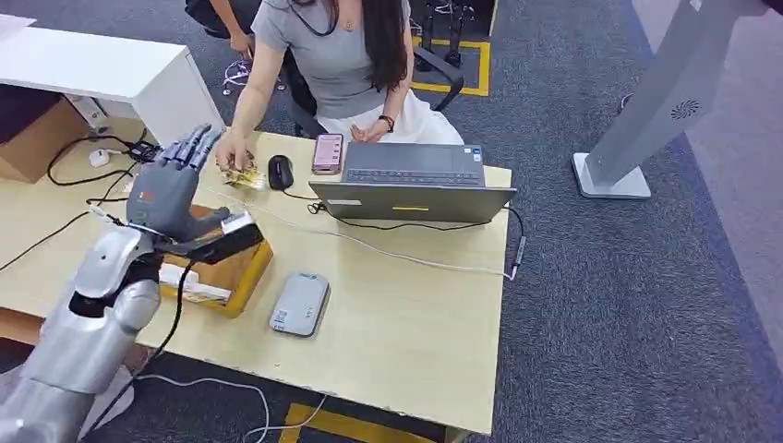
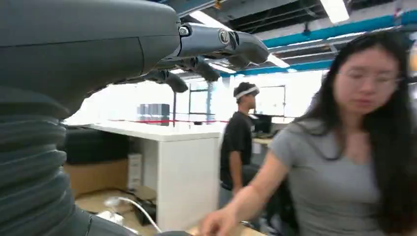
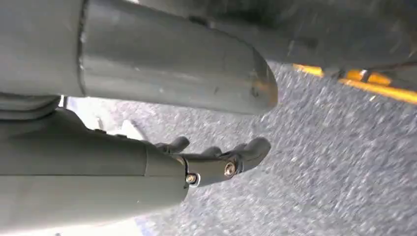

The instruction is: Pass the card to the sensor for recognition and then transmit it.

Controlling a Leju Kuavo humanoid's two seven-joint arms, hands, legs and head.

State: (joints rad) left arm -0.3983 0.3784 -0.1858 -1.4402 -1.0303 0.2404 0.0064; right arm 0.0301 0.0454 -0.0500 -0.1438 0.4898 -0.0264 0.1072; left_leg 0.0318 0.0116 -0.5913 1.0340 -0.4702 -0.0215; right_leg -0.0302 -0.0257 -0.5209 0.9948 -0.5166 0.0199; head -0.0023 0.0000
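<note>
On the desk: your left hand (image 1: 171, 189) is raised above the cardboard box (image 1: 226, 272) at the near left of the wooden desk (image 1: 406, 323).
Left hand fingers: spread apart and pointing up and away from you, holding nothing; the left wrist view shows them (image 2: 216, 42) stretched out in the air.
Right hand: the right wrist view shows your right hand (image 3: 216, 164) hanging over grey carpet, its fingers loosely curled with gaps between them and nothing in them.
Card: the card (image 1: 242, 177) lies at the far edge of the desk, just beside the black mouse (image 1: 280, 172), and you can see a person's hand (image 1: 231, 152) resting on it; it is well apart from your left hand.
Sensor: the grey sensor pad (image 1: 299, 304) lies flat on the desk just beside the cardboard box.
Other things: a laptop (image 1: 412, 189) stands open facing the seated person, with a pink phone (image 1: 327, 153) between it and the mouse.
</note>
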